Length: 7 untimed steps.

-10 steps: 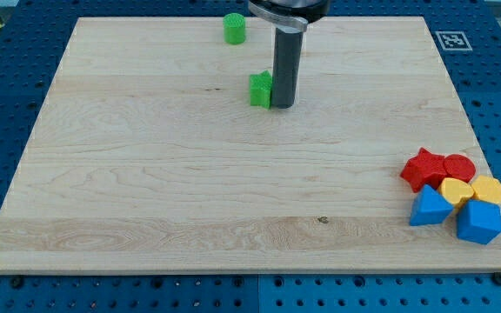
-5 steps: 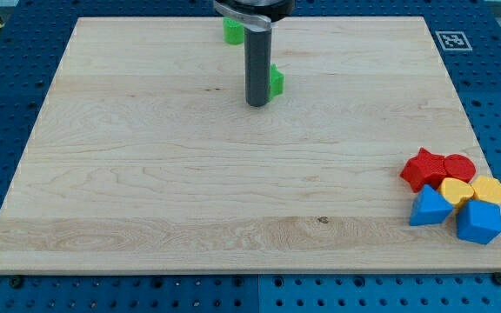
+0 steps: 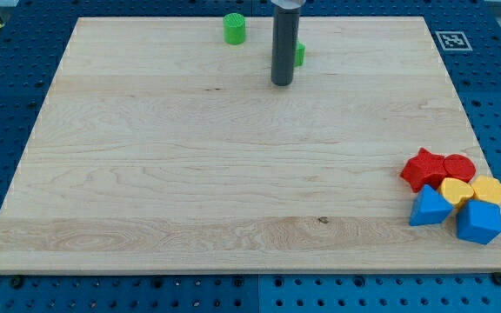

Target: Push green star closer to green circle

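Note:
The green circle [image 3: 234, 28] is a small green cylinder near the view's top edge of the wooden board, left of centre. The green star [image 3: 299, 54] sits to its right and slightly lower, mostly hidden behind my dark rod; only its right side shows. My tip [image 3: 281, 83] rests on the board just below and to the left of the green star, right against it. The star lies roughly 75 pixels to the right of the circle.
A cluster of blocks sits at the view's lower right: a red star [image 3: 422, 168], a red circle [image 3: 459, 166], two yellow blocks [image 3: 456, 190] [image 3: 490, 189], a blue triangle [image 3: 429, 207] and a blue block [image 3: 478, 223]. The wooden board [image 3: 146, 174] has blue pegboard around it.
The green star has moved up and to the right, from the board's upper middle to right of the rod. My tip swung left, then right and upward.

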{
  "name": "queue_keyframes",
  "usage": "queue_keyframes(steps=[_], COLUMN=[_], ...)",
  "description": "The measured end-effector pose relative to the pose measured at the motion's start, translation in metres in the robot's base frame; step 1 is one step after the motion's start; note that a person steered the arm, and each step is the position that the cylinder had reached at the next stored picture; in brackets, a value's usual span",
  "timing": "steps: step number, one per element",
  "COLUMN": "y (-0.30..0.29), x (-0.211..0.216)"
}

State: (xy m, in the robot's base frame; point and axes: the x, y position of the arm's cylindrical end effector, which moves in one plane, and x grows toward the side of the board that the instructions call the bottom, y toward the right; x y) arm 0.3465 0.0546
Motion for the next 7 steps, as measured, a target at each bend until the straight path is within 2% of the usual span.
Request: queue_keyframes(steps=[1,3,7], y=[0.027,-0.005,-0.027], x=[-0.014,-0.074,-0.112])
